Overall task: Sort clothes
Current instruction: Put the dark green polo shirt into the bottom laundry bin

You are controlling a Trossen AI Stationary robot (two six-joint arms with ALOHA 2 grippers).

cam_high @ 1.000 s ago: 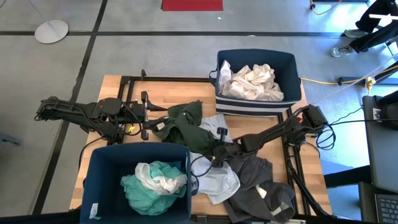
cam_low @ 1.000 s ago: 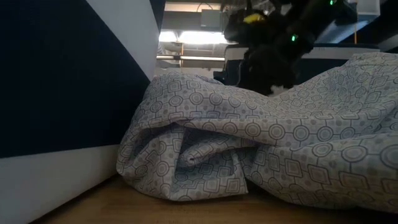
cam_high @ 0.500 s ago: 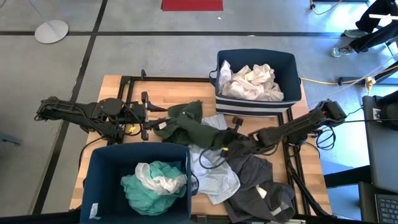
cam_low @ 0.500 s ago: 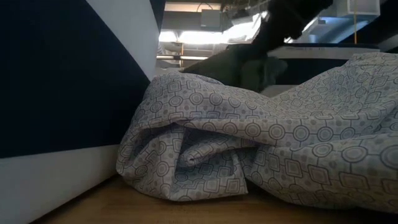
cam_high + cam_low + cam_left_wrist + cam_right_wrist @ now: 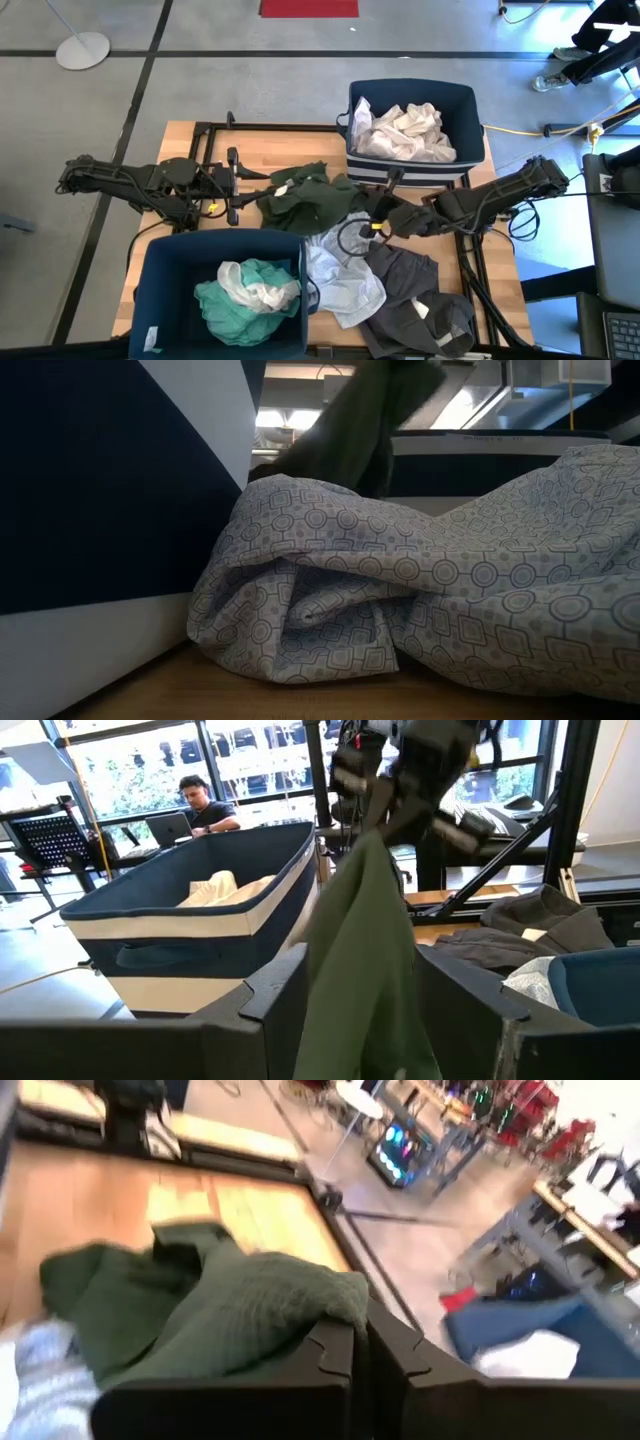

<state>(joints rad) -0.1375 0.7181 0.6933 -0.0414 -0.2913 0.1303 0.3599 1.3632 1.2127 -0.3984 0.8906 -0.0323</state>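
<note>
A dark olive green garment (image 5: 310,200) is raised at the table's middle. It also shows in the low view (image 5: 365,420), the left wrist view (image 5: 370,950) and the right wrist view (image 5: 220,1310). My right gripper (image 5: 374,212) is shut on its right end. My left gripper (image 5: 234,186) is open at the table's left, at the garment's left end, and the cloth shows between its fingers (image 5: 270,1010). A patterned light grey garment (image 5: 340,275) and a dark grey one (image 5: 415,300) lie near the front edge. My right gripper pinches a bunched fold of the green garment (image 5: 330,1295) between its two shut fingers, coming from the table's right side. That end is lifted; the rest slopes down toward the left, its left part on the table. My left gripper: whether its fingers touch the cloth I cannot tell.
A navy bin (image 5: 465,100) at the far right holds white and cream clothes (image 5: 405,130). A second navy bin (image 5: 160,280) at the near left holds teal and white clothes (image 5: 245,295). The patterned garment fills the low view (image 5: 420,610) beside that bin's wall (image 5: 100,480).
My right gripper, shut on the green garment, has gone up and toward the table's right and far edge. The garment's right part has been lifted off the grey clothes and drawn out, while its left end has stayed by my left gripper.
</note>
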